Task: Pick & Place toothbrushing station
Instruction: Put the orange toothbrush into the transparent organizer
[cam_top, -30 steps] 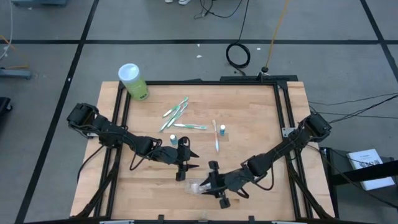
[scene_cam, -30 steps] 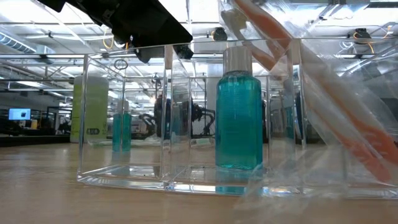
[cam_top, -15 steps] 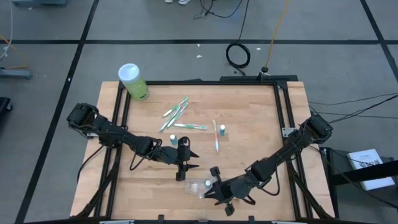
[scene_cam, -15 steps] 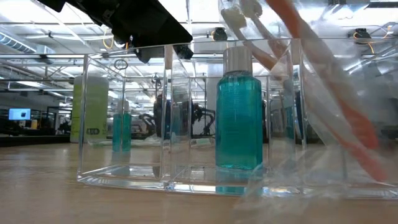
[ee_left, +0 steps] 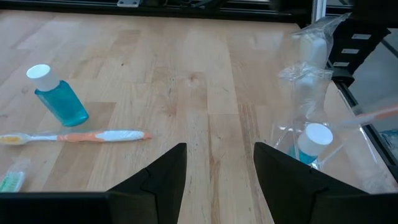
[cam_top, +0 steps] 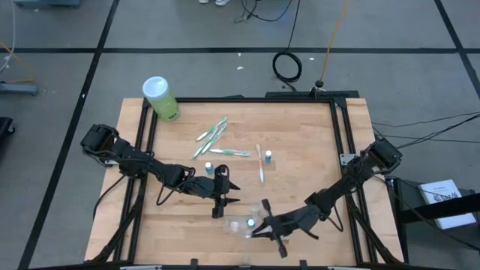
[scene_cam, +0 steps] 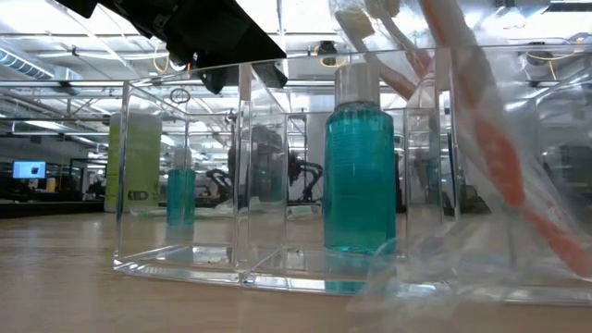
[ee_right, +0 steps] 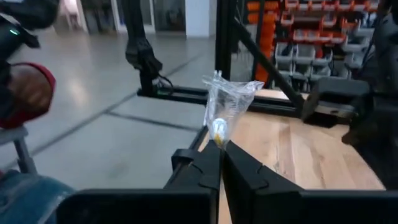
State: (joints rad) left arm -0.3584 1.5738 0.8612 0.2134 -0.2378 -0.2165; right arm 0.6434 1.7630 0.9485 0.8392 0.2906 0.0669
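- Right gripper (ee_right: 219, 149): the fingers were closed on the top edge of the pouch (ee_right: 227, 106), which stood up from between the fingertips
- In the high view, the right gripper (cam_top: 264, 223) was near the table's front edge, with the pouch (cam_top: 251, 221) just off its fingertips
- The pouch (ee_left: 311, 112) held a tube (ee_left: 311, 142) with a white cap; in the low view an orange-white brush (scene_cam: 481, 139) leaned inside the crinkled plastic
- Left gripper (ee_left: 217, 165): the fingers were part open and held nothing
- The left gripper (cam_top: 225, 196) hovered well above the table (cam_top: 315, 150), just beside the pouch, which lay off its fingertips to one side
- Ahead of the left fingers (ee_left: 163, 174) lay a loose tube (ee_left: 56, 98) and an orange-white brush (ee_left: 81, 136), the two close together but apart
- Well beyond both grippers, near the table's middle, several green-white brushes (cam_top: 212, 135) lay in a loose cluster with another brush (cam_top: 261, 161) and a tube (cam_top: 268, 157) beside them
- A green canister (cam_top: 160, 97) stood at the table's far left corner
- A clear divided box (scene_cam: 250, 166) holding a teal bottle (scene_cam: 359, 166) filled the low view
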